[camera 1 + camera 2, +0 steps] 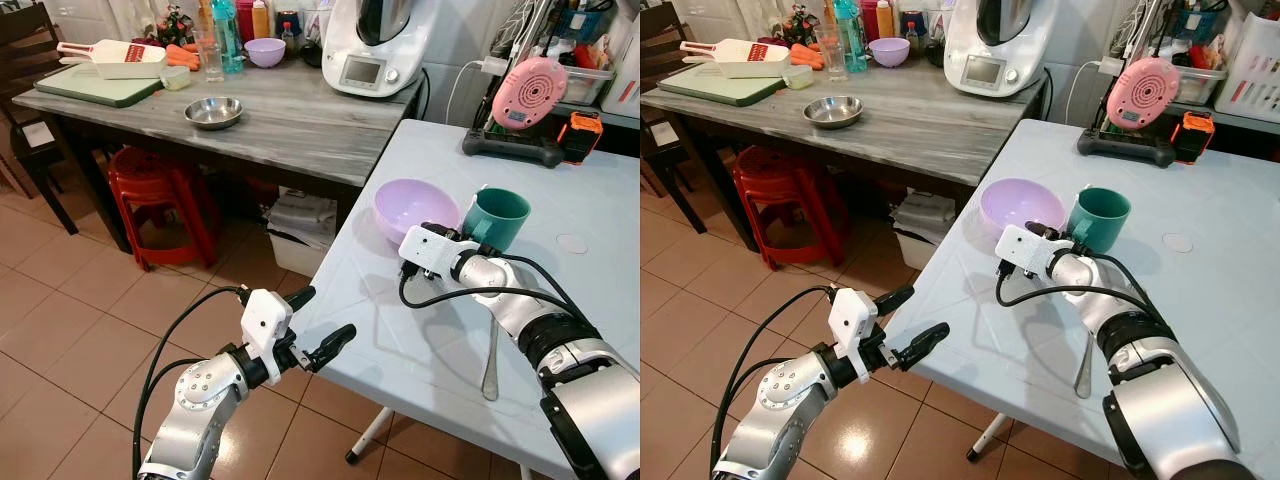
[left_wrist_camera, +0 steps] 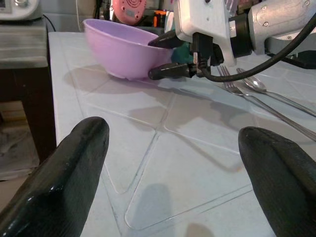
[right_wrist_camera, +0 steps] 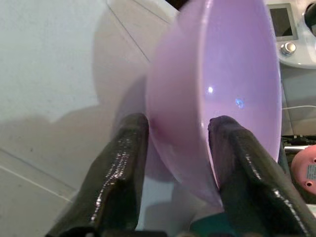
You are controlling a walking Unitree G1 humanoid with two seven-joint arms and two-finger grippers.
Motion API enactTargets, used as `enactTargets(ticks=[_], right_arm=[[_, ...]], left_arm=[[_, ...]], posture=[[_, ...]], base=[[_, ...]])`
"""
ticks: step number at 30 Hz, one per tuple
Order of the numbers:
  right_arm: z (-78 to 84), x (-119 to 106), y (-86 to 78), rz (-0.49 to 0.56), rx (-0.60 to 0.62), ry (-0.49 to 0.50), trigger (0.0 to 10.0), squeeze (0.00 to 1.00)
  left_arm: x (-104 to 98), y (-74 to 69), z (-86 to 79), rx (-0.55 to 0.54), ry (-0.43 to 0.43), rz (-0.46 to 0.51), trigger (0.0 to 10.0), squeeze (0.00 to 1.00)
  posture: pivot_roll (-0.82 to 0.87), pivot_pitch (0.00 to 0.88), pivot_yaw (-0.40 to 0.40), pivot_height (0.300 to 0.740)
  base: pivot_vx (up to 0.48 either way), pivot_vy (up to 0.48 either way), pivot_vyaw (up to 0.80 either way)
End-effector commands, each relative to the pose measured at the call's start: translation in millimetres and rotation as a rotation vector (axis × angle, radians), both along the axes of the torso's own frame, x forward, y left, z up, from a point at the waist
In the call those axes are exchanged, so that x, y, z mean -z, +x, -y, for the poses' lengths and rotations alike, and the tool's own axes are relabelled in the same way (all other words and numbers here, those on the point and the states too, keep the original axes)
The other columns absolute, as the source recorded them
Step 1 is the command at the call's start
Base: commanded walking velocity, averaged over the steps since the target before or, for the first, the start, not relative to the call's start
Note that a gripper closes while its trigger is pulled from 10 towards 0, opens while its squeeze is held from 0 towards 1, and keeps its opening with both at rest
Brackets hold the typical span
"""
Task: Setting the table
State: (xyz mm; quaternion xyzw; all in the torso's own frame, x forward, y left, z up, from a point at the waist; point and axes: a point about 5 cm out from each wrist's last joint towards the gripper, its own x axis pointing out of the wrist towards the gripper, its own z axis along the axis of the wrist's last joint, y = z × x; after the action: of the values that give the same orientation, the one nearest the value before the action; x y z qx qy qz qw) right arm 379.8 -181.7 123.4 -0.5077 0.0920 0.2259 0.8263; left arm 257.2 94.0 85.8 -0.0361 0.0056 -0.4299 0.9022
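**Right claw straddling the bowl rim**

So, I have the right claw [image 1: 452,238] at the bowl [image 1: 414,209], which sits near the tabletop's [image 1: 400,330] left edge, about midway along it, with the green mug [image 1: 497,219] just beside it on the side away from that edge. From the right wrist view one finger [image 3: 118,168] lies outside the bowl's wall and the other [image 3: 247,173] inside it, so the rim runs between them. They look close against the wall, but I can't tell whether they have actually pinched it yet. I judge this as the grasping step for the bowl, with nothing lifted so far.

A spoon [image 1: 490,360] and a fork [image 2: 232,85] lie side by side on the tabletop under my right forearm, nearer the front edge.

My left claw [image 1: 318,325] hangs open and empty over the tabletop's front-left corner, pointing toward the bowl.

Next I'd want a firm pinch on the wall, then a slight lift before moving it. The plastic looks smooth and the wall slopes, so the grip could slide; I'd also mind the mug, which is near enough to be knocked as the bowl comes away.
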Motion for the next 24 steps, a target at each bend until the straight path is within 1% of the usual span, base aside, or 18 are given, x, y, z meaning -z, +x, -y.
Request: enactTargets(ticks=[1,7,12,19,24], right_arm=[[4.6,-8,3.1,0.023,0.002,-0.018,0.0,0.00],[12.6,-10,3.3,0.033,0.023,-0.023,0.0,0.00],[16.7,-11,3.2,0.040,0.028,-0.032,0.0,0.00],[16.0,-13,3.9,0.050,0.024,-0.031,0.0,0.00],[12.3,-16,4.8,0.074,0.002,-0.027,0.0,0.00]], left_arm=[[-5,1.1,0.7,0.006,-0.007,0.030,10.0,0.00],[-7,4.7,-0.8,-0.015,-0.006,0.046,10.0,0.00],[-6,4.2,-0.1,-0.015,-0.004,0.044,10.0,0.00],[-6,5.0,0.0,-0.019,0.000,0.046,10.0,0.00],[-6,6.2,-0.1,-0.022,0.008,0.049,10.0,0.00]], posture=[[0.00,0.000,0.001,0.740],[0.00,0.000,-0.004,0.740],[0.00,0.000,-0.005,0.740],[0.00,0.000,-0.002,0.740],[0.00,0.000,-0.001,0.740]], base=[[0.000,0.000,0.00],[0.000,0.000,0.00],[0.000,0.000,0.00],[0.000,0.000,0.00],[0.000,0.000,0.00]])
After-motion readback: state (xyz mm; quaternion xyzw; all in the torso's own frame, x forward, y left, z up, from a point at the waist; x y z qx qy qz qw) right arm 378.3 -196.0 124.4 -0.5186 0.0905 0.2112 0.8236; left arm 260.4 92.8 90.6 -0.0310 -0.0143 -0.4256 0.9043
